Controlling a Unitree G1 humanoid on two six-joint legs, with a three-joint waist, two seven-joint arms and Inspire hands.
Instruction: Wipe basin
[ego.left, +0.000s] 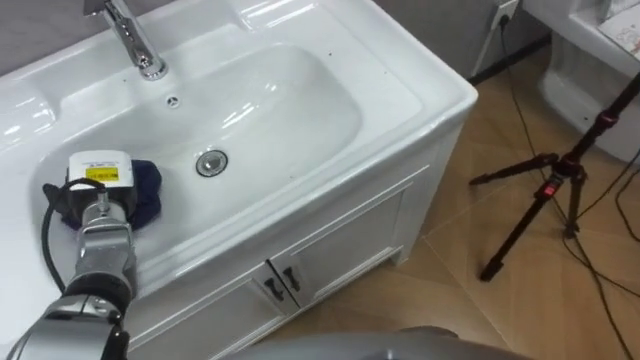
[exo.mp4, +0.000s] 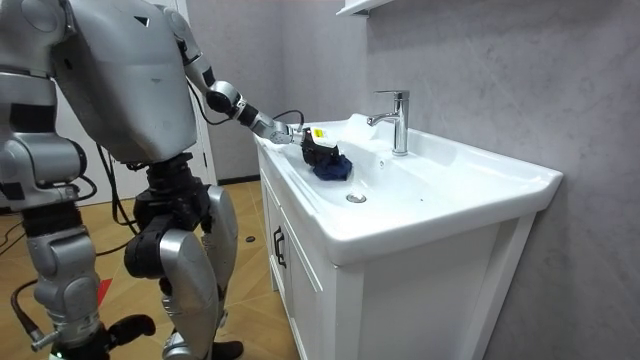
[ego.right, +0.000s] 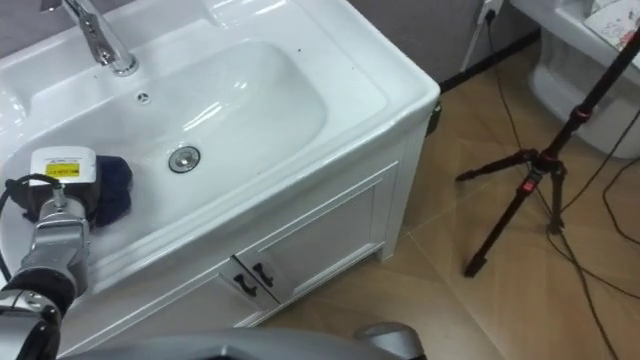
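The white basin (ego.left: 300, 110) is set in a vanity top in front of me. A dark blue cloth (ego.left: 148, 190) lies on the bowl's left slope, left of the drain (ego.left: 211, 162). My left hand (ego.left: 92, 200) comes in from the lower left and rests on the cloth with its fingers curled into it. In the room view the same left hand (exo.mp4: 318, 150) sits on the cloth (exo.mp4: 334, 168) inside the bowl. My right arm hangs down at the room view's left, with the right hand (exo.mp4: 48, 338) low by the picture's edge.
A chrome faucet (ego.left: 135, 45) stands at the back of the basin. Below the rim are white cabinet doors (ego.left: 330, 250) with dark handles. To the right, a black tripod (ego.left: 545, 195) and cables stand on the wooden floor. I stand at the vanity's front.
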